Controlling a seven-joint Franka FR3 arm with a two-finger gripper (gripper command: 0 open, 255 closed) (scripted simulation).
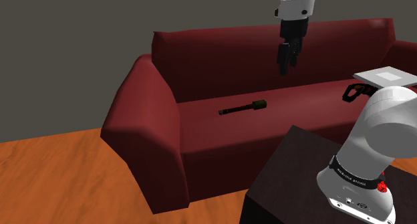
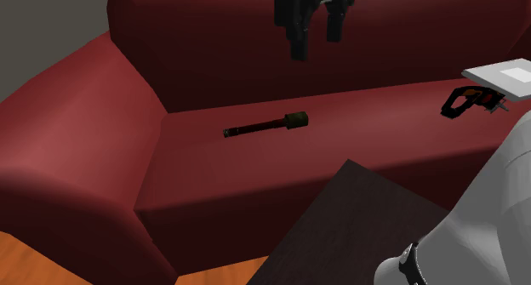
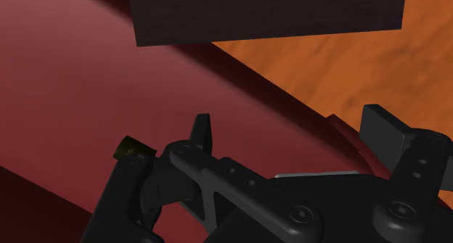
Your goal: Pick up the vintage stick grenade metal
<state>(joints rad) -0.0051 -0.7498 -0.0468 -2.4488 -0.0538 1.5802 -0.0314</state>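
Nearest, at the lower right of the shoulder view, the dark brown box stand bore the white arm's rounded base. It sat close against the sofa, probably so the seat lay within reach. Past it, on the long cushion of the dark red upholstered sofa, the slim dark stick grenade with a stubby olive head lay flat on its side near the frame's middle, its handle open to a pinch from above. Farther right, a black looped tool-like object and a flat white slab sat well apart from it. Above the seat, before the backrest, the all-black two-finger gripper hung pointing down. Its fingers were spread with nothing between them, seemingly poised to descend. A grey wall closed the scene.
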